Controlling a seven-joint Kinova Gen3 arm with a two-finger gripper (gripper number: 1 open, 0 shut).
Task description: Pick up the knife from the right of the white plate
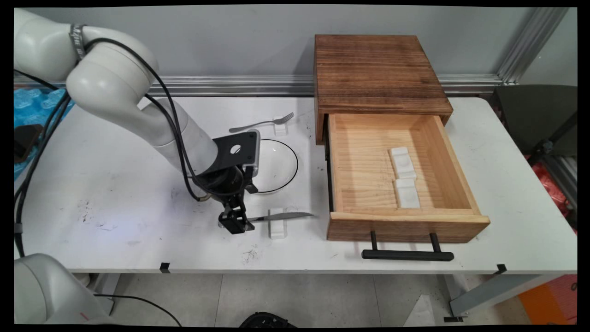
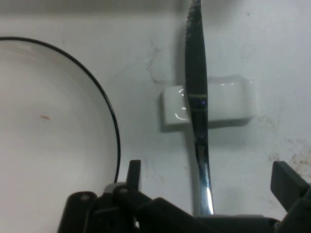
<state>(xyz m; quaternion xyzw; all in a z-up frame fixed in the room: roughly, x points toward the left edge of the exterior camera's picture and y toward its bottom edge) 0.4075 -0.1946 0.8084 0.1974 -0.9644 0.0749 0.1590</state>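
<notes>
Two black fingers (image 2: 286, 180) of the claw (image 1: 236, 225) stand wide apart, low over the white table (image 1: 115, 193), one on each side of the handle end of a knife (image 1: 281, 216). They hold nothing, and neither pad touches the metal. In the hand view the knife (image 2: 197, 97) runs straight ahead from between the fingers, its serrated blade lying across a small white rest (image 2: 228, 104) just beyond the fingertips. To one side of the claw (image 2: 209, 177), near but apart from the knife, lies a white plate with a dark rim (image 2: 114, 126). Beyond the plate (image 1: 295, 161), farther from the claw, a fork (image 1: 262, 123) leans on its own white rest (image 1: 280, 127). Past the knife's tip stands an open wooden drawer (image 1: 405, 226) with two more white rests (image 1: 402, 162) inside.
</notes>
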